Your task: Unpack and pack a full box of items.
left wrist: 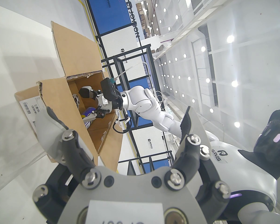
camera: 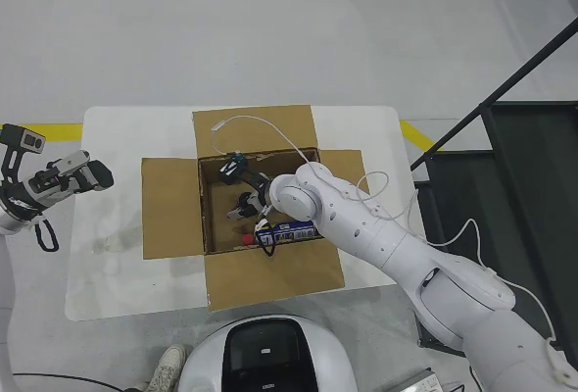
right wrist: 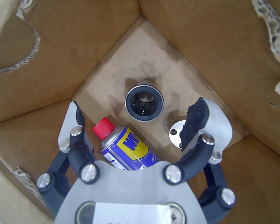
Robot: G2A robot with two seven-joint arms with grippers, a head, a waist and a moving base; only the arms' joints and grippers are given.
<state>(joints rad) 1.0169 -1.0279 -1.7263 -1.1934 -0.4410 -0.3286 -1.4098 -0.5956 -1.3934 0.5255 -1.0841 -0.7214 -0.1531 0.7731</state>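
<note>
An open cardboard box [camera: 171, 208] stands mid-table with its flaps spread out. My right gripper [right wrist: 137, 110] is down inside it, open, holding nothing. Just beneath it on the box floor lies a blue and yellow spray can [right wrist: 123, 145] with a red cap. A metal cylinder bearing [right wrist: 144, 104] stands upright beyond the can, and a flanged metal part [right wrist: 175, 135] sits beside one finger. From above, the right gripper [camera: 245, 196] is in the box near the can [camera: 289, 232]. My left gripper [camera: 95, 176] hangs open and empty to the box's left.
The white table [camera: 122, 279] has bare room left of the box. In the left wrist view, the box [left wrist: 53, 94] stands ahead of the left gripper [left wrist: 119, 117], with the right gripper [left wrist: 91, 103] inside. A dark metal shelf rack is off the table's right.
</note>
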